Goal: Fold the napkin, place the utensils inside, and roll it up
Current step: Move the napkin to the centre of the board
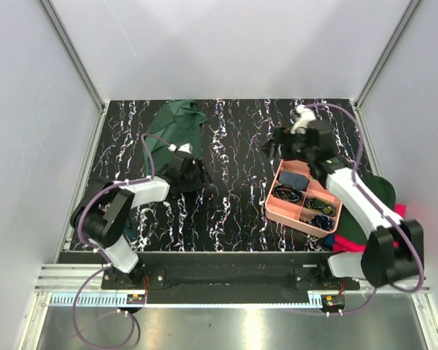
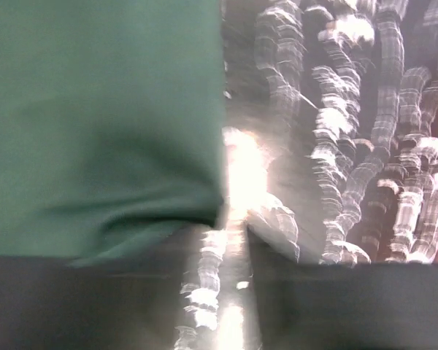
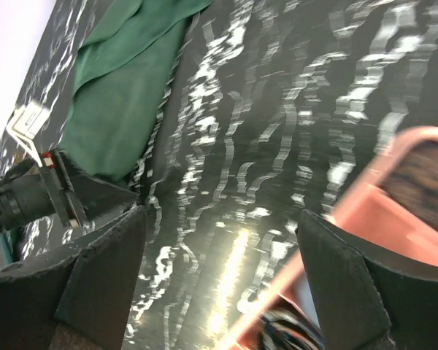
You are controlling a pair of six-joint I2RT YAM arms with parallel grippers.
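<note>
while napkin (image 1: 177,125) lies bunched, right gripper (image 3: 219,226) agape

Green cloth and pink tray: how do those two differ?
The napkin is dark green, soft and rumpled, at the far left; the tray is pink and rigid, at the right. The napkin is one plain piece; the tray is split into compartments holding small items. Both rest on the black marbled table.

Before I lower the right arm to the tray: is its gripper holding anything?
No, the right gripper is open and empty; only table and tray rim show through its gap.
</note>
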